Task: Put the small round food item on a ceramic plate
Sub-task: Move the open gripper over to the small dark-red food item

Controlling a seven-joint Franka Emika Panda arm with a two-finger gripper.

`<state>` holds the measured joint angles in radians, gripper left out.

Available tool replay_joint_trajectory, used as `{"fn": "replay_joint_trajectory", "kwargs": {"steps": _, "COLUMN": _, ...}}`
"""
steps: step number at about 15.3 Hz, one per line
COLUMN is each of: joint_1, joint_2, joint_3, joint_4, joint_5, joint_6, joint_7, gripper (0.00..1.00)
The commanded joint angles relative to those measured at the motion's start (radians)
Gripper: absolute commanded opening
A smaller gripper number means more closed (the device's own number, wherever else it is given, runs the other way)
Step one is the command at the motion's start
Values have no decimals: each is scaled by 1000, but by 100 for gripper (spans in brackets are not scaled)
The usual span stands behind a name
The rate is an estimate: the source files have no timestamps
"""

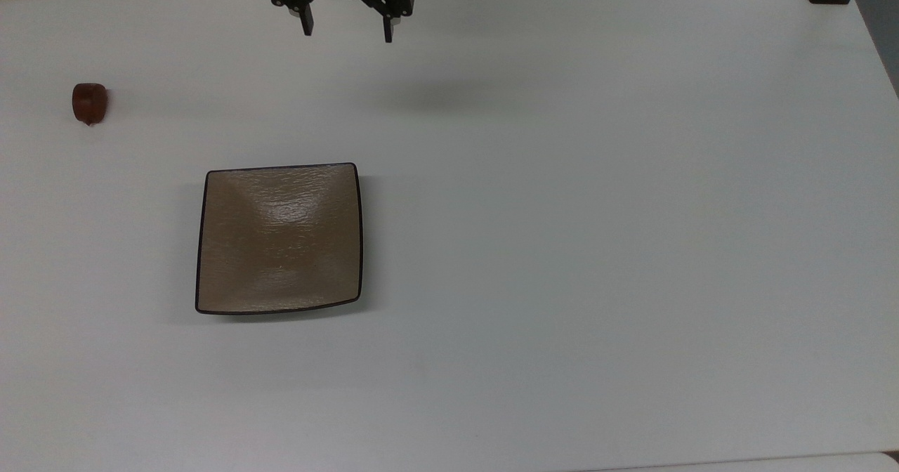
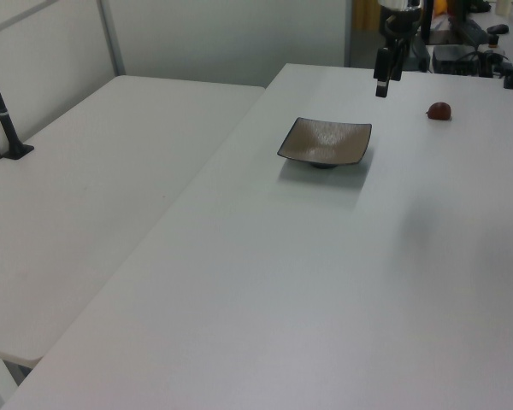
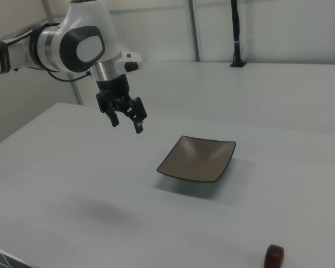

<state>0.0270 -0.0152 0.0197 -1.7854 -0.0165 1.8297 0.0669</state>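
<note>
Two things on the white table (image 1: 562, 247), gripper (image 1: 346, 28) hanging above it with nothing in the fingers, which are spread wide apart. I read this as pre-approach; no pickup yet.

The small round food item (image 1: 90, 102) sits alone near the top view's left edge, well apart from the ceramic plate (image 1: 279, 239) and from the gripper. In the top view it lies off to the gripper's left and a bit lower in frame; the plate is lower again. In the right view the item (image 3: 274, 255) is at bottom right, the plate (image 3: 198, 158) between it and the gripper (image 3: 126, 118). In the left view the item (image 2: 439, 110) is just right of the gripper (image 2: 381, 86).

So I'd need a long sideways traverse, then a descent. Long axis of the item: can't tell, looks near-round. The glossy skin could slip on a pinch.
</note>
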Motion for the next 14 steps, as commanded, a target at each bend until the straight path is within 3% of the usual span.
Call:
{"fn": "replay_joint_trajectory", "kwargs": {"steps": 1, "joint_1": 4, "joint_2": -28, "joint_3": -38, "joint_4": -20, "joint_5": -34, "joint_6": -53, "joint_7": -53, "gripper": 100}}
{"fn": "replay_joint_trajectory", "kwargs": {"steps": 5, "joint_1": -18, "joint_2": -22, "joint_3": -98, "joint_4": -28, "joint_5": -74, "joint_6": -44, "joint_7": -128, "gripper": 100}}
{"fn": "replay_joint_trajectory", "kwargs": {"steps": 11, "joint_1": -53, "joint_2": -20, "joint_3": -230, "joint_4": -32, "joint_5": -109, "joint_6": -33, "joint_7": -335, "gripper": 100}}
{"fn": "replay_joint_trajectory", "kwargs": {"steps": 14, "joint_1": -58, "joint_2": -19, "joint_3": -320, "joint_4": -46, "joint_5": -120, "joint_6": 54, "joint_7": -421, "gripper": 100}}
